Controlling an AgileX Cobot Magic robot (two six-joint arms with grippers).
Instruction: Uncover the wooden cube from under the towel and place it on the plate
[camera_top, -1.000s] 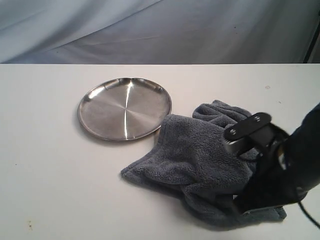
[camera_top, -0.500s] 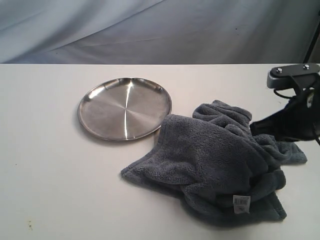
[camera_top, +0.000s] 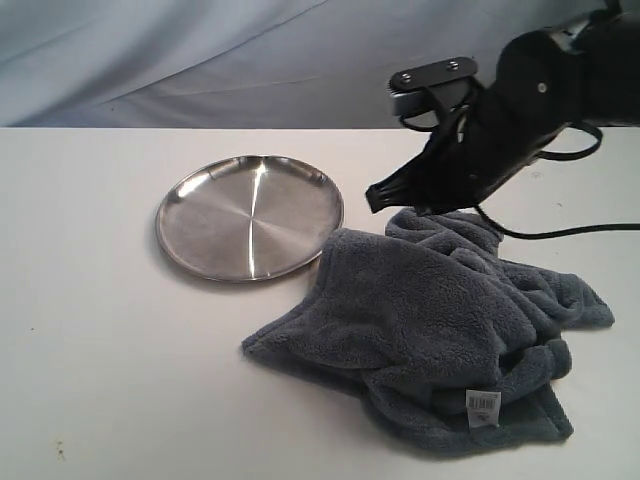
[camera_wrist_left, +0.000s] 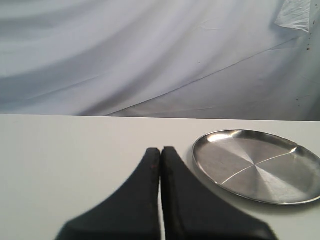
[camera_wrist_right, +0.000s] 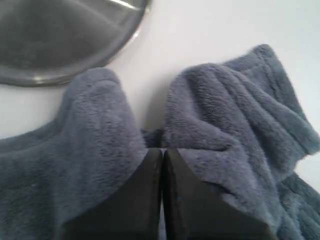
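Towel (camera_top: 420, 310) first, in the exterior view: it lies in a rumpled blue-grey heap on the white counter (camera_top: 100, 350), right of the plate (camera_top: 250, 217), with one fold up against the plate's rim. A small white label (camera_top: 483, 404) shows at its front edge. The plate is shiny and has nothing on it. The right claw (camera_top: 378, 196) reaches in from the upper right on its black arm and hangs at the towel's far edge, tips pointing down and toward the plate. I cannot tell from here whether it touches the cloth. The cube is hidden from me, and I cannot say where it sits.

Left wrist view: the left claw (camera_wrist_left: 161, 152) has its two black fingers pressed together with nothing between them. It is over bare counter (camera_wrist_left: 65, 150), and the plate (camera_wrist_left: 260, 165) is just beside it. A pale draped backdrop (camera_wrist_left: 150, 50) hangs behind.

Right wrist view: the right claw (camera_wrist_right: 161, 152) is closed too, with only a hairline between the fingers and no cloth visibly pinched. Its tips sit over a crease between two humps of towel (camera_wrist_right: 235, 115). Beyond them is the plate's (camera_wrist_right: 75, 55) rim, and one hump laps over it. No cube shows here either.
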